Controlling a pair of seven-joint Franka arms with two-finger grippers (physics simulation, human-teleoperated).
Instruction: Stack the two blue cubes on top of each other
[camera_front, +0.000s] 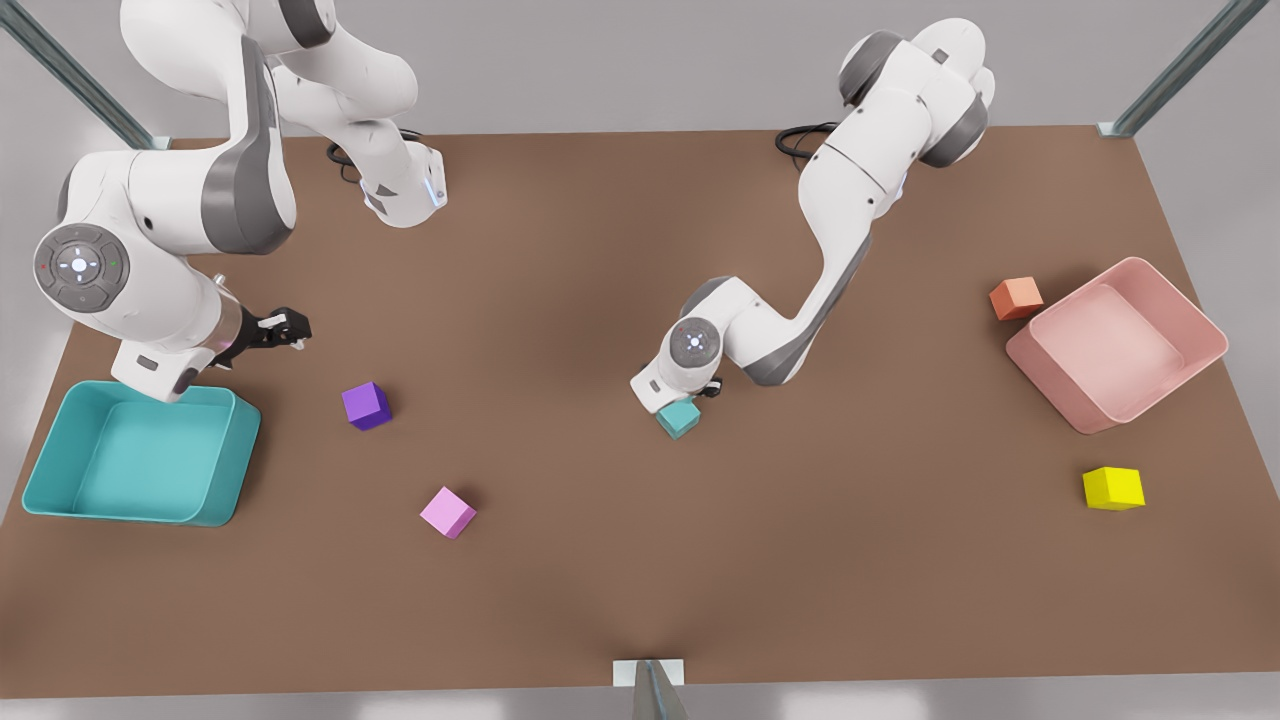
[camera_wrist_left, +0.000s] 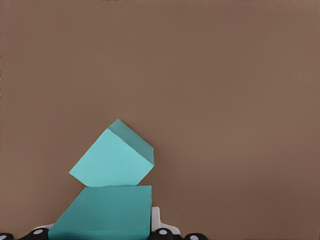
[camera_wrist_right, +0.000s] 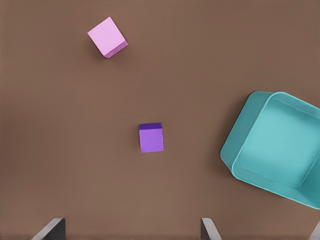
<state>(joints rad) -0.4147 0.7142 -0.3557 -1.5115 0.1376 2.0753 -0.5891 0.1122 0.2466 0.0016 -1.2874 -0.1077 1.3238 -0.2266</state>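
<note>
Teal cube (camera_wrist_left: 102, 212) clamped in your left gripper (camera_front: 690, 398) at table ctr, other teal cube (camera_wrist_left: 114, 156) just beyond, likely stack base. Right gripper (camera_front: 285, 328) spread, idle at 9 o'clock.

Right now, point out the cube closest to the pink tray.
The orange cube: it sits right beside the pink tray, while the yellow cube lies clearly farther off.
</note>
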